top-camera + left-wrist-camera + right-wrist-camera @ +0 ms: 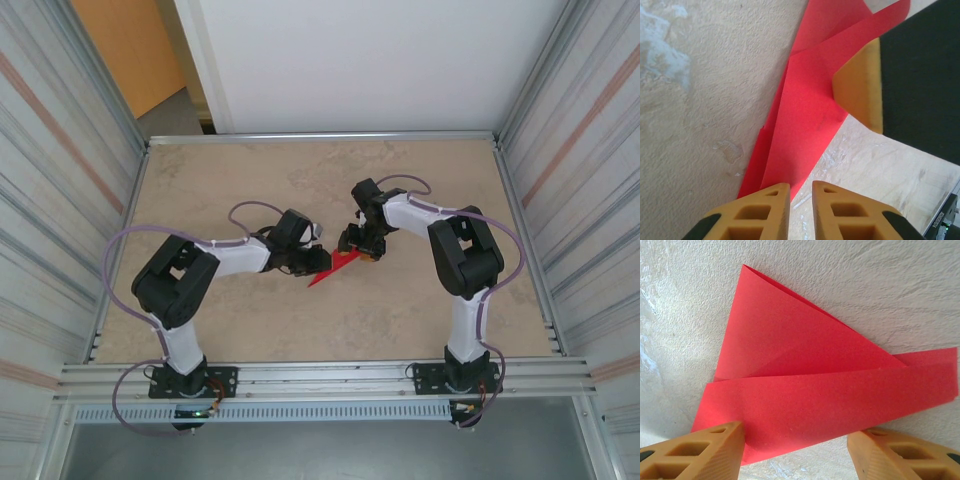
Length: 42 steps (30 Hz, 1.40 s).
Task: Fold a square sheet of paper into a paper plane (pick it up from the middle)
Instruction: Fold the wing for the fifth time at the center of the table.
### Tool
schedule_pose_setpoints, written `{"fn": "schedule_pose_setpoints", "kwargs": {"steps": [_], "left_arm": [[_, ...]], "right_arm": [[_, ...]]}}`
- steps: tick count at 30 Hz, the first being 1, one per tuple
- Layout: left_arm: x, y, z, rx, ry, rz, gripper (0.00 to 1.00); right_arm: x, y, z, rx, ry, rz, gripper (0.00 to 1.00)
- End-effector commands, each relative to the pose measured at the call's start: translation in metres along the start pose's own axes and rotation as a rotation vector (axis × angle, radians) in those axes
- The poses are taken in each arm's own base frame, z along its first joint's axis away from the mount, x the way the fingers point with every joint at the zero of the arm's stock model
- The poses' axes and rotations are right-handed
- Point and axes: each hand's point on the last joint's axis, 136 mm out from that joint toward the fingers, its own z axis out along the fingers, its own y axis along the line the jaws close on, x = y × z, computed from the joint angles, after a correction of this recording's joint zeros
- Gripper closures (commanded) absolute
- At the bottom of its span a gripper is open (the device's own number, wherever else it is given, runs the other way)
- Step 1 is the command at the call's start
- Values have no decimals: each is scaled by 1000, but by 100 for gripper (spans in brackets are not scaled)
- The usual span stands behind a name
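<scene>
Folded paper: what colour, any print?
Plain bright red; the folded paper shows best in right wrist view.

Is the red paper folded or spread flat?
Folded: the red paper shows overlapping layers and creases, tapering to a point.

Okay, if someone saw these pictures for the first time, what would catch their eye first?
The bright red paper, folded into a pointed wedge, stands out in the middle of the pale table. The left gripper and right gripper flank it closely from either side. In the right wrist view, its layered folds lie between wide-apart orange fingers.
</scene>
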Motion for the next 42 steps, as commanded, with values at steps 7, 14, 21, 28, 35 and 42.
{"fn": "schedule_pose_setpoints", "kwargs": {"steps": [7,14,21,28,35,42], "left_arm": [[-13,-9,-2,22,-25,36,80],[-22,-9,9,14,-20,37,82],[-25,2,16,-7,-19,15,85],[-27,9,19,-17,-16,-8,86],[-23,14,22,-23,0,-24,87],[-10,26,28,-45,45,-37,90]], "right_arm": [[26,-59,87,182,114,27,41],[27,-62,89,183,120,34,42],[28,-64,89,183,123,40,44],[30,-69,91,195,129,44,45],[32,-73,92,210,132,50,47],[21,-58,75,139,87,53,46]]}}
